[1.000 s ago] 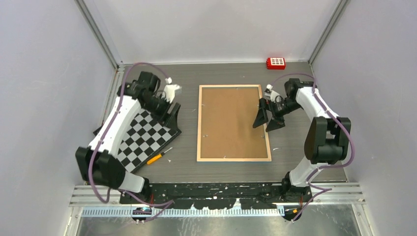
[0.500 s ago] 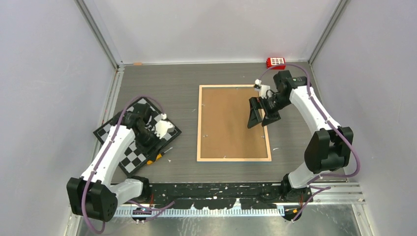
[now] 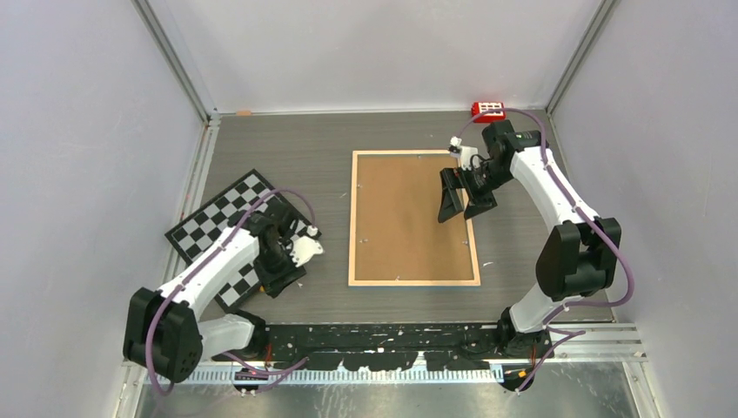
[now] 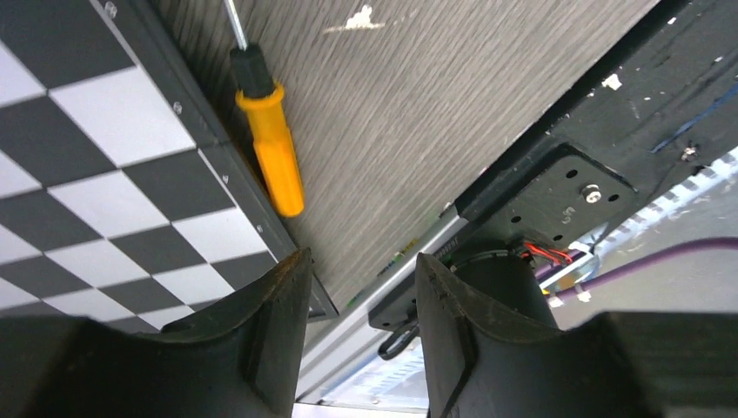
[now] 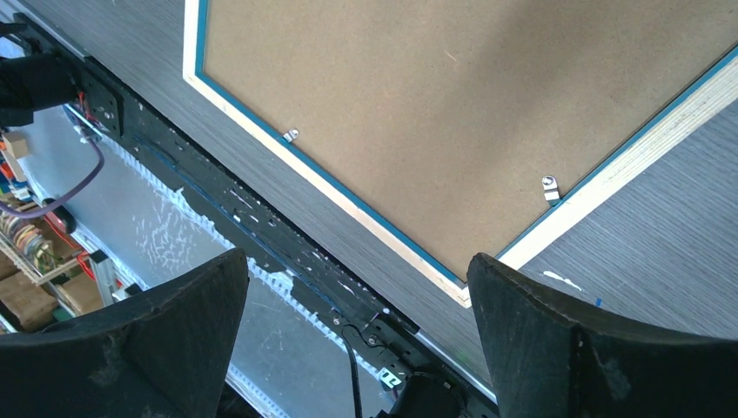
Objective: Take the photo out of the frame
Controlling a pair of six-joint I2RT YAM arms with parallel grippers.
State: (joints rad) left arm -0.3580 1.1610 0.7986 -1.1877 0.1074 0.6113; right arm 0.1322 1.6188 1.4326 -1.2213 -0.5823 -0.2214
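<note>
Frame [image 3: 409,235] face down at the middle of the table [image 3: 296,157]: from my remote station I see its brown fibreboard back inside a light wood edge. The right wrist view adds a thin blue line and two small clips [image 5: 550,188] along the border. The right gripper [image 3: 461,198] hangs over the frame's right edge, on its far half, jaws spread wide and holding nothing. The left gripper [image 3: 277,283] sits low at the near corner of the chequered board [image 3: 218,226], fingers parted by a narrow gap with nothing between them. An orange-handled screwdriver [image 4: 274,165] lies against the board's edge. Whether that gripper touches the table I cannot tell. The photo is hidden from this side.
</note>
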